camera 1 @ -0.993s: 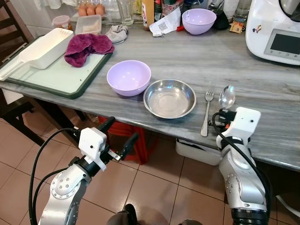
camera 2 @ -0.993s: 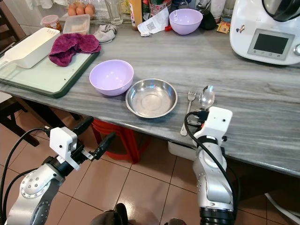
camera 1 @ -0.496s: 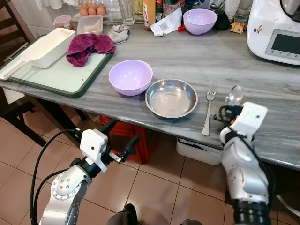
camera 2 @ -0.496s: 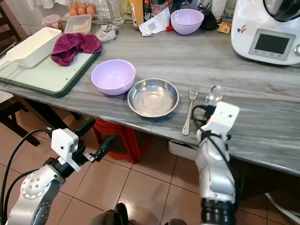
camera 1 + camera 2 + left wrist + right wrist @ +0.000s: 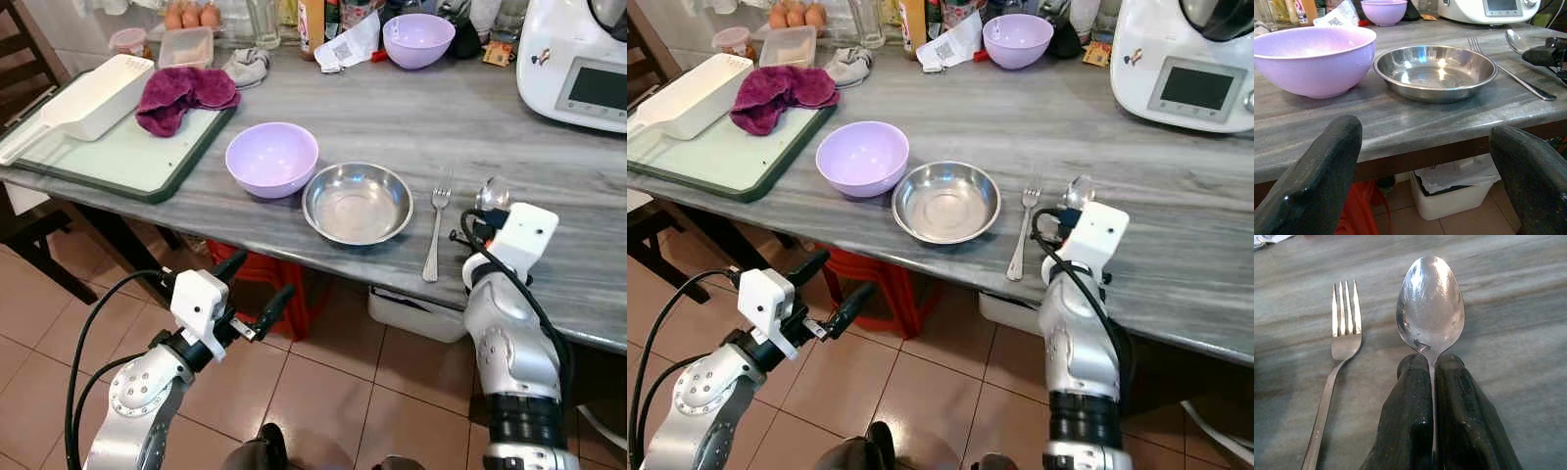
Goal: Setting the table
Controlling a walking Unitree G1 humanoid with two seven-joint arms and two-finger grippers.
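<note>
Grey marble-patterned counter carries everything, read here from the robot's left across to its right. At the far left sits a green-rimmed tray with a white long-handled container and a crumpled magenta cloth on it. Next comes a lilac bowl, and just beside it, nearly touching, a shallow steel bowl. A fork lies to the right of the steel bowl, tines pointing away from the robot. Close beside the fork lies a spoon, bowl upward, its handle pinched between the two black fingers of the right gripper, which is clamped on it at the counter's near edge. At the back stand a second lilac bowl and a white kitchen machine. In front of the counter's edge, over the tiled floor, the left gripper hangs with its fingers spread wide, grasping nothing.
</note>
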